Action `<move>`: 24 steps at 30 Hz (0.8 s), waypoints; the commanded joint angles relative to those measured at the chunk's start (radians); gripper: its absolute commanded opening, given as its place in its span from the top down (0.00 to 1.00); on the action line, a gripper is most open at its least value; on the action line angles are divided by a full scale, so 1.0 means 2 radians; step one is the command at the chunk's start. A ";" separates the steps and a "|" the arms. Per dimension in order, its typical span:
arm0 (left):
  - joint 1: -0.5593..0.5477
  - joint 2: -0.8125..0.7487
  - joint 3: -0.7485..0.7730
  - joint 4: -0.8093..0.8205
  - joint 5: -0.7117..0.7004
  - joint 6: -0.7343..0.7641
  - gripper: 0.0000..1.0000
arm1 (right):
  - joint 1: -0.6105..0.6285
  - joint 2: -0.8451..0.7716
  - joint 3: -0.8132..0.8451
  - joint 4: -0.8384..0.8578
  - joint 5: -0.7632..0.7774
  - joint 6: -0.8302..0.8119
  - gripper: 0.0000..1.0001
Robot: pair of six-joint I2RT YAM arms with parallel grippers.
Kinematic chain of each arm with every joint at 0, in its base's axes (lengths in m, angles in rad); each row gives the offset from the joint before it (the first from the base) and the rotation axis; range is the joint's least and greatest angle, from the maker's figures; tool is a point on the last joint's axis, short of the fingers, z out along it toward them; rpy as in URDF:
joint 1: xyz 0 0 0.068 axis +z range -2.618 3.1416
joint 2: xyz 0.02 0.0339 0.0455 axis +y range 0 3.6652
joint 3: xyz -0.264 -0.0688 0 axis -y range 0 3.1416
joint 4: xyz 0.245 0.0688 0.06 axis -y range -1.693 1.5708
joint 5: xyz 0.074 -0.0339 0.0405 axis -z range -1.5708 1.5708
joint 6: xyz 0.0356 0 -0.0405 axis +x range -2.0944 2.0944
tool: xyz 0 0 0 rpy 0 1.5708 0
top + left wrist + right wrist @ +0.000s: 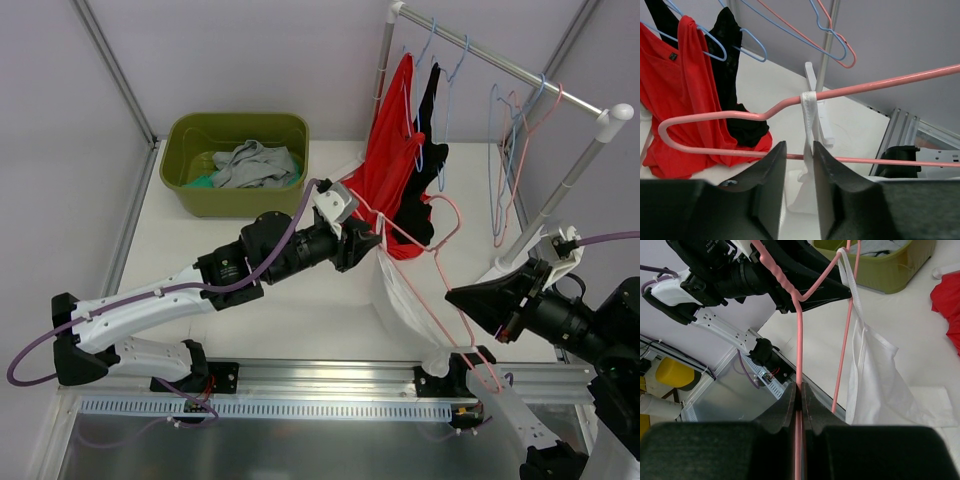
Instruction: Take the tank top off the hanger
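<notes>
Left jaws, spread, straddle the tank top (809,107) strap; right jaws pinch the hanger (799,350).

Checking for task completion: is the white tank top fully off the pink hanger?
No: in the left wrist view the white tank top hangs by a strap looped over the pink hanger.

White table (300,322), pale lilac walls (250,60), aluminium front rail (330,372); lighting seemingly even.
</notes>
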 commanded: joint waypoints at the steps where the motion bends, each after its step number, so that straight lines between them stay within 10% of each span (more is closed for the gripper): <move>1: -0.005 0.001 0.003 0.041 -0.008 -0.006 0.74 | 0.003 0.006 -0.007 0.043 -0.021 0.010 1.00; 12: -0.005 0.009 0.006 0.050 -0.025 -0.021 1.00 | 0.003 -0.006 -0.040 0.068 -0.037 0.016 1.00; 24: -0.002 -0.061 -0.052 0.032 -0.289 -0.042 1.00 | 0.003 -0.024 -0.093 0.067 -0.060 -0.024 1.00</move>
